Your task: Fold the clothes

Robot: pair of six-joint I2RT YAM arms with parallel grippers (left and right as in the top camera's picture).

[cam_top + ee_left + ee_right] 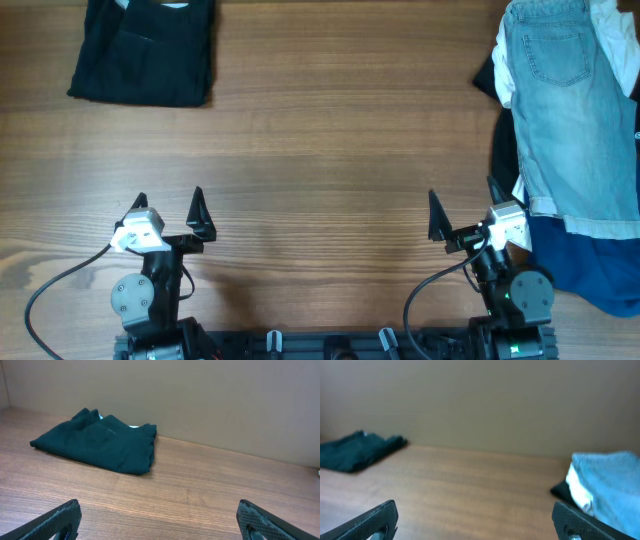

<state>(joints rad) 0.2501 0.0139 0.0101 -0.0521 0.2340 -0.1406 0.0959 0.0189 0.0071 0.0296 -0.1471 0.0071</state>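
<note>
Both my left gripper (168, 196) and right gripper (461, 192) sit empty, jaws wide apart, at the table (330, 130) near edge, presumably because the folded dark garment (145, 50) is done far-left while the denim-topped pile (565, 110) waits far-right.

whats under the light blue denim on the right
Visible: white fabric poking out left of the denim, black cloth beside it, dark blue fabric at the near end. Anything else beneath is covered.
</note>
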